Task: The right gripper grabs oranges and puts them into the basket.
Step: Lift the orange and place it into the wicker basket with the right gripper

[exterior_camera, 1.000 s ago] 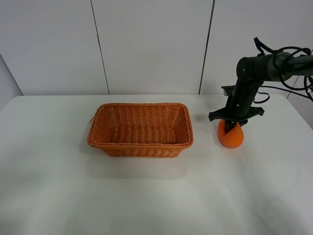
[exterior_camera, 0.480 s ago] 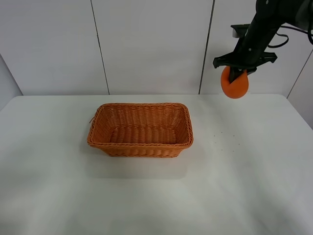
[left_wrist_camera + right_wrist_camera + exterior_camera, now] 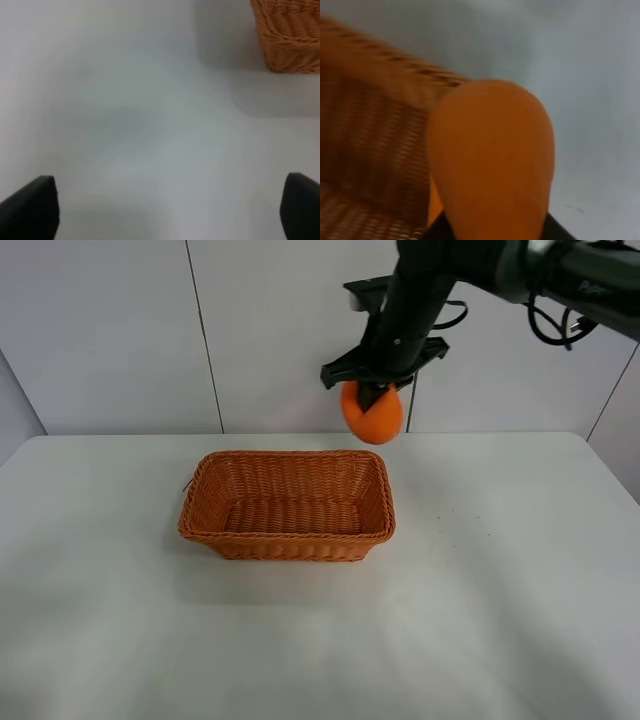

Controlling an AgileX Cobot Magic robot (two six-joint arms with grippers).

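My right gripper [image 3: 375,398] is shut on the orange [image 3: 372,416] and holds it high in the air, above the back right corner of the wicker basket [image 3: 287,504]. In the right wrist view the orange [image 3: 492,160] fills the middle, with the basket's rim and inside [image 3: 365,140] beneath it, blurred. The basket stands empty at the middle of the white table [image 3: 320,640]. My left gripper [image 3: 165,210] is open over bare table, with only its two finger tips [image 3: 30,207] showing; a corner of the basket [image 3: 287,35] shows there too.
A white panelled wall [image 3: 300,330] stands behind the table. The right arm [image 3: 560,270] reaches in from the upper right with cables hanging.
My right gripper lifted the orange off the table at the right, then carried it left to a spot above the basket's back right corner. The basket has not moved.
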